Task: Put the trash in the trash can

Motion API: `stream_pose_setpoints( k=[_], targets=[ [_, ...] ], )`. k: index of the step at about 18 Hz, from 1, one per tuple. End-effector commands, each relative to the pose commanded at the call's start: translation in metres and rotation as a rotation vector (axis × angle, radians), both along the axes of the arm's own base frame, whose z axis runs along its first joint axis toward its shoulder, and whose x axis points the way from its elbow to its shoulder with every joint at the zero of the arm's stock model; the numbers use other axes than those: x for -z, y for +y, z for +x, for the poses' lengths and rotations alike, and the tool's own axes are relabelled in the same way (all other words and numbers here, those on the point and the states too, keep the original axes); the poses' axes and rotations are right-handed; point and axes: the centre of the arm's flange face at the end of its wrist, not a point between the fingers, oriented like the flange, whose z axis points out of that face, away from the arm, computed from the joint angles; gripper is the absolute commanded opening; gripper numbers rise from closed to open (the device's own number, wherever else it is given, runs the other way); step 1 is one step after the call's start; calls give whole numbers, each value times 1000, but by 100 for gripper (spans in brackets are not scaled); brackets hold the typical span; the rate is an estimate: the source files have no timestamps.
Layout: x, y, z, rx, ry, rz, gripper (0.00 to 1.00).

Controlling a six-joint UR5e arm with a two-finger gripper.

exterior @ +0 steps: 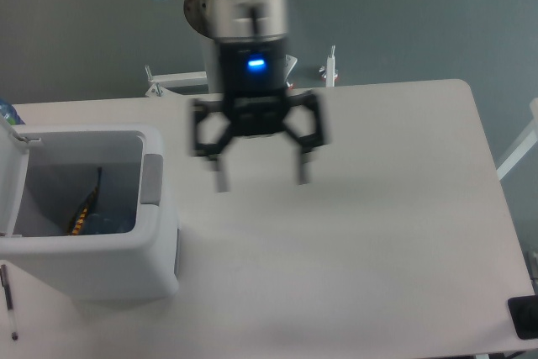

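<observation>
The white trash can stands at the table's left front with its lid flipped open. Deep inside it a piece of trash shows only as a dark blue shape with an orange edge. My gripper hangs open and empty above the table, to the right of the can and well apart from it. It is blurred by motion. A bluish bottle shows partly at the far left edge, just behind the can.
A white table spreads to the right of the can. The robot's white base column stands behind the table's far edge, with small metal brackets beside it. A dark object sits at the table's front right corner.
</observation>
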Motion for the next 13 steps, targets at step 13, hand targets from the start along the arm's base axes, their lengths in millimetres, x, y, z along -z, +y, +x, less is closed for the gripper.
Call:
stream_pose_setpoints(
  k=[13],
  targets=[
    [8,-161,-81,326,102,-511,100]
  ],
)
